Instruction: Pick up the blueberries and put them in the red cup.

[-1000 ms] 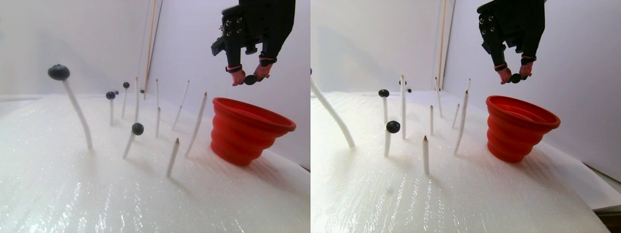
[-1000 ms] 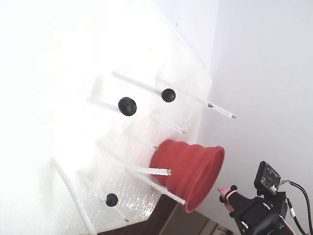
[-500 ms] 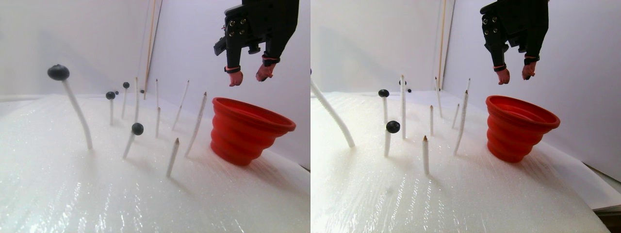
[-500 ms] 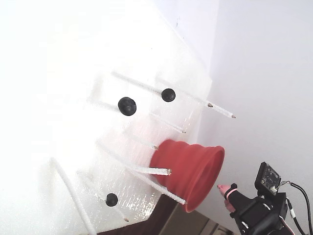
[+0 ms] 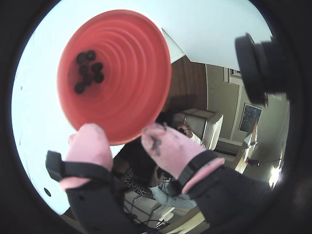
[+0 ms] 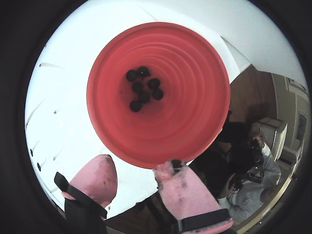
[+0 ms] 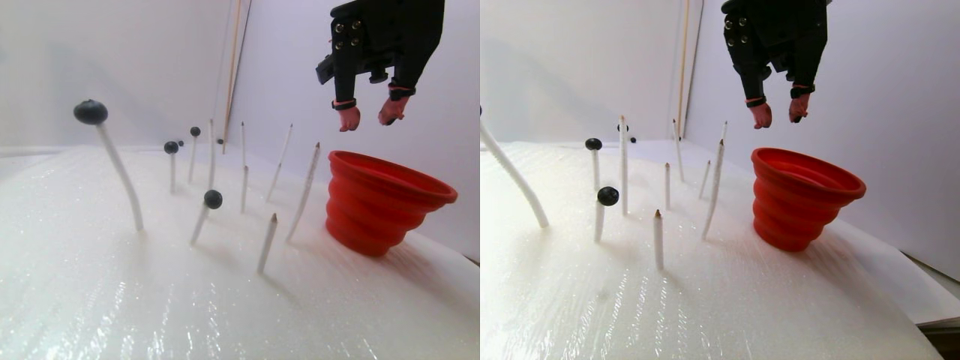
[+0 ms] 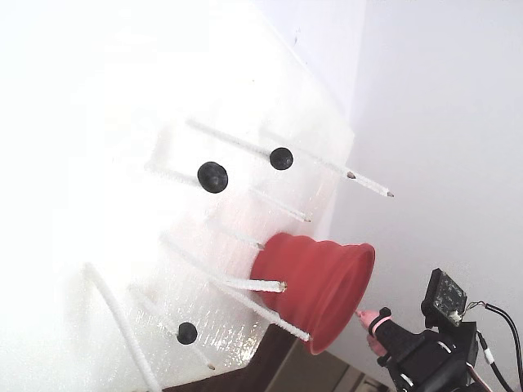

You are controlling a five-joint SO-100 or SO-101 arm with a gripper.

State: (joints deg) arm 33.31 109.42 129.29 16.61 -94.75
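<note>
small matte blue-black blueberries (image 6: 142, 90) lie clustered in the bottom of the red ribbed plastic cup (image 6: 195, 73) in both wrist views, under the pink-tipped black gripper (image 6: 134, 178), jaws apart and empty. the stereo pair adds berries (image 7: 213, 199) on thin white rods (image 7: 304, 192) in glossy white foam (image 7: 112, 300).

We are seeing plain white walls (image 7: 135, 67) rising behind a glossy white foam pad (image 7: 150, 300), with brown wood flooring (image 5: 187, 83) showing beside the pad.

Bright, overexposed glare; fisheye vignetting
</note>
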